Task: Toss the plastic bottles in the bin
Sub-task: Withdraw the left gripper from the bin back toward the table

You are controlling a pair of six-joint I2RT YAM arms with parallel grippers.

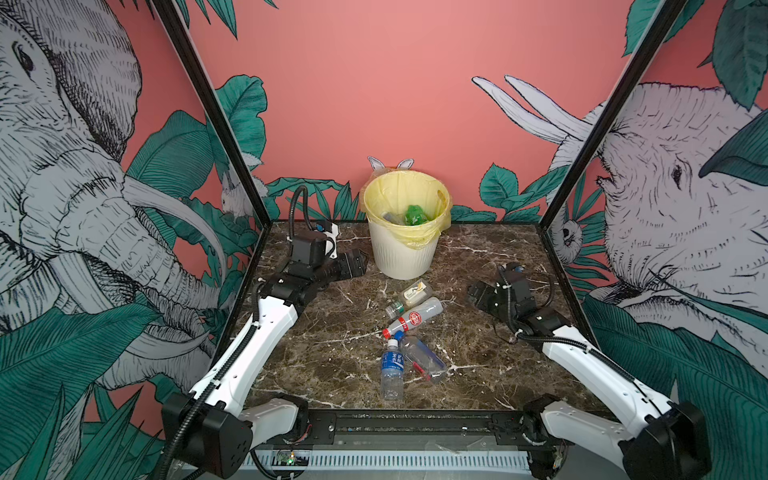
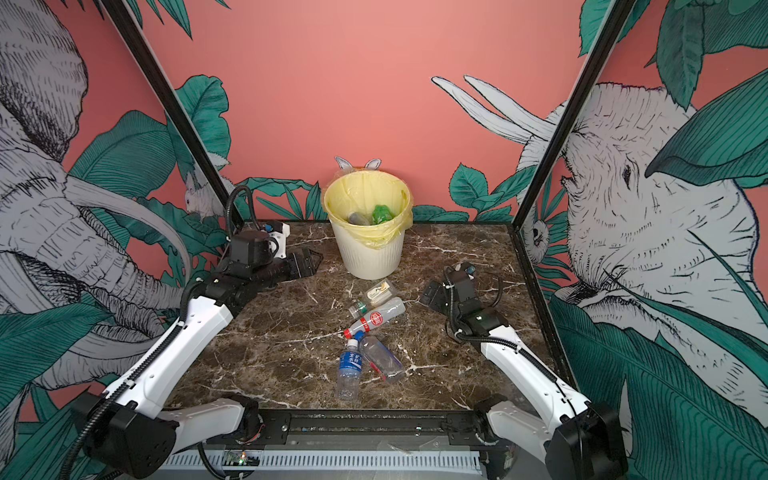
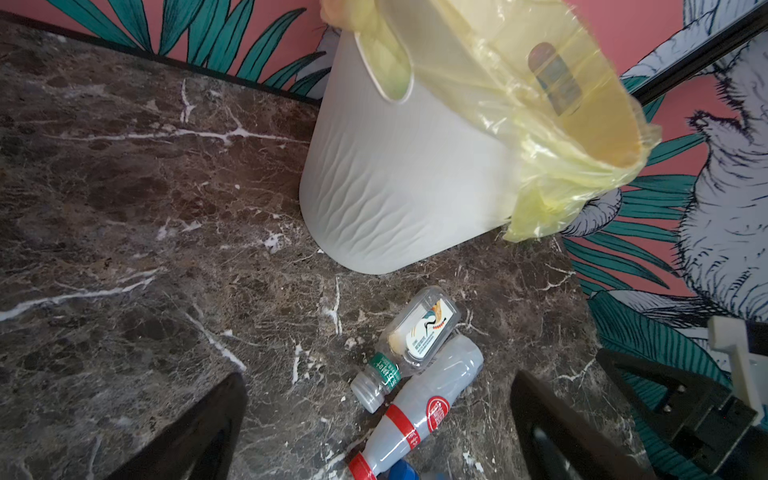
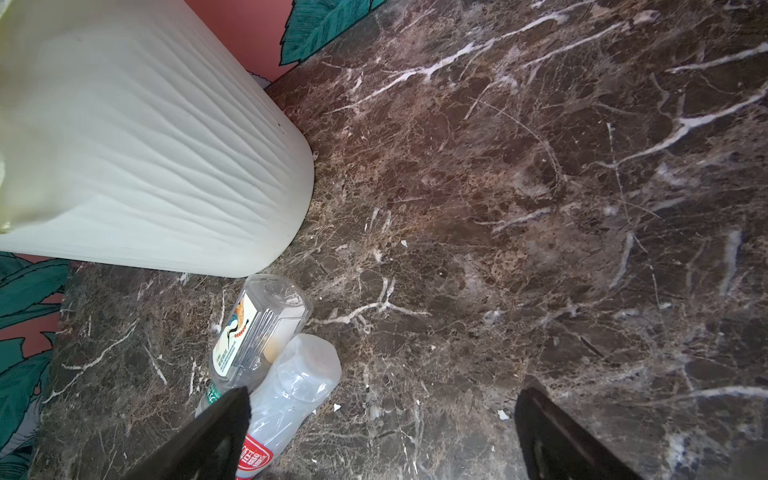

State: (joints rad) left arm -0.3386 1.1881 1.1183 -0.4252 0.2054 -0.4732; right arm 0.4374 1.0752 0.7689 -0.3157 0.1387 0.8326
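Observation:
The cream bin [image 1: 405,249] [image 2: 370,253] with its yellow bag stands at the back middle; a green bottle [image 1: 415,214] and a greyish one lie inside. Several plastic bottles lie in front of it: a flat clear one [image 1: 409,296] [image 3: 419,332] [image 4: 253,328], a red-labelled one [image 1: 415,318] [image 3: 424,407] [image 4: 291,386], a blue-capped clear one [image 1: 424,359] and a blue-labelled one [image 1: 392,368]. My left gripper [image 1: 360,262] [image 3: 378,376] hovers open left of the bin. My right gripper [image 1: 473,291] [image 4: 384,388] is open right of the bottles. Neither holds anything.
The dark marble table [image 1: 316,353] is fenced by black frame posts [image 1: 216,120] and printed walls on three sides. A black rail [image 1: 415,424] runs along the front edge between the two arm bases.

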